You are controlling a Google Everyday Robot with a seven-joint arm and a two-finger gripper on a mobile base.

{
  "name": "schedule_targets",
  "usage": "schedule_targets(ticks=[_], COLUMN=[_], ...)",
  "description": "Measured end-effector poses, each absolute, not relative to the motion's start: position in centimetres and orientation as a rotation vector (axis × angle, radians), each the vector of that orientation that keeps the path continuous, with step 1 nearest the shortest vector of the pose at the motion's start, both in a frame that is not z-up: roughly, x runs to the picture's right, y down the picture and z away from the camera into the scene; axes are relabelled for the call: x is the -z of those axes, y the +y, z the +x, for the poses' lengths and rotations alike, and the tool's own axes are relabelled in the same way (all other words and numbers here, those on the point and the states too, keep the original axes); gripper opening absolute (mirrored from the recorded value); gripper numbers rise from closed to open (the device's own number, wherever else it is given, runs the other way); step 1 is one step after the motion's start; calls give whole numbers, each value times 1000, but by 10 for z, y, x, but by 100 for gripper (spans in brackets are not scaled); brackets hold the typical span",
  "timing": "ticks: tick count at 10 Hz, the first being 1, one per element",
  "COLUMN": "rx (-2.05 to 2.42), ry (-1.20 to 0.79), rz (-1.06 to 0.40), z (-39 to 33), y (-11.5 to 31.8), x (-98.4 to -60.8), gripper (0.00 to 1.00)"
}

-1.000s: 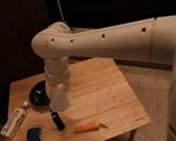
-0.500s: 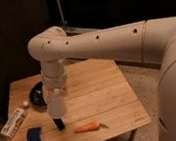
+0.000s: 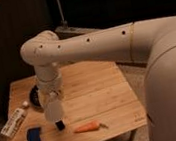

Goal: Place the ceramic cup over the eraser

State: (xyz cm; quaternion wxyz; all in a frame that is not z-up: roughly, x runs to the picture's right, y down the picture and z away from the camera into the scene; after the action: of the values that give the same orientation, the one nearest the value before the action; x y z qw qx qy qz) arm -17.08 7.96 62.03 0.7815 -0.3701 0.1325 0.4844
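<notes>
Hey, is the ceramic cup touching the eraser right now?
Cannot tell. In the camera view the ceramic cup, hanging at the end effector, overlaps the top of the eraser, so neither contact nor a gap shows plainly.

white ceramic cup (image 3: pixel 53 110) held at gripper (image 3: pixel 53 107), upside down over wooden table, directly above black eraser (image 3: pixel 60 124), which stands partly hidden beneath cup's lower edge.
</notes>
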Motion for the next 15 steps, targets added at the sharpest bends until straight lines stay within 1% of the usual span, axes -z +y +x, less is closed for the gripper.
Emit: schedule_targets(ticks=[4, 5, 6, 8, 9, 10, 11, 12, 15], rx=[-1040, -1041, -1045, -1054, -1059, -1063, -1065, -1061, -1021], ry=[307, 307, 309, 308, 307, 305, 305, 313, 332], rz=[-775, -774, -775, -798, -812, -822, -838, -860, -926], z=[-174, -174, -174, -172, -172, -172, -173, -175, -186], y=[84, 84, 84, 83, 82, 82, 81, 82, 92], x=[-635, -638, -641, -645, -648, -650, -653, -657, -664], gripper=[16, 18, 25, 45, 57, 64, 74, 80, 80])
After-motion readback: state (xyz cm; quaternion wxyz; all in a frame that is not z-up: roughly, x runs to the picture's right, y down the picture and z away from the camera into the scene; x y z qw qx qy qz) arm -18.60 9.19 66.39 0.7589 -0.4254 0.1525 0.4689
